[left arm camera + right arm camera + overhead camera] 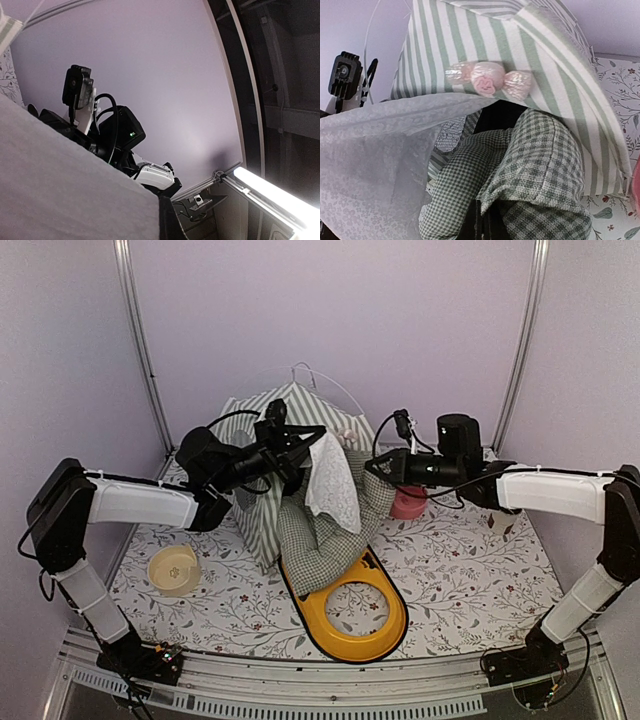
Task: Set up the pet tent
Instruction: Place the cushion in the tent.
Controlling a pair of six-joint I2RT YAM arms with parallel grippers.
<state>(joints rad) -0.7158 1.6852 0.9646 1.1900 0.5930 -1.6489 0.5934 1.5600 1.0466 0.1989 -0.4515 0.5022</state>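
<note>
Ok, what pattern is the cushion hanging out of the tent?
Cushion: green-and-white check, clearest in right wrist view.

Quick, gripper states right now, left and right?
Left gripper: shut on the white mesh door flap, holding it lifted.
Right gripper: shut, apparently pinching the checked cushion.

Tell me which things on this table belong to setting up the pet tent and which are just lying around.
Job in hand:
- striped pet tent
- white mesh door flap
- pink candy-shaped ornament on the tent
- green-checked cushion

Lying about:
- yellow oval tray
- cream bowl
- pink cup
</note>
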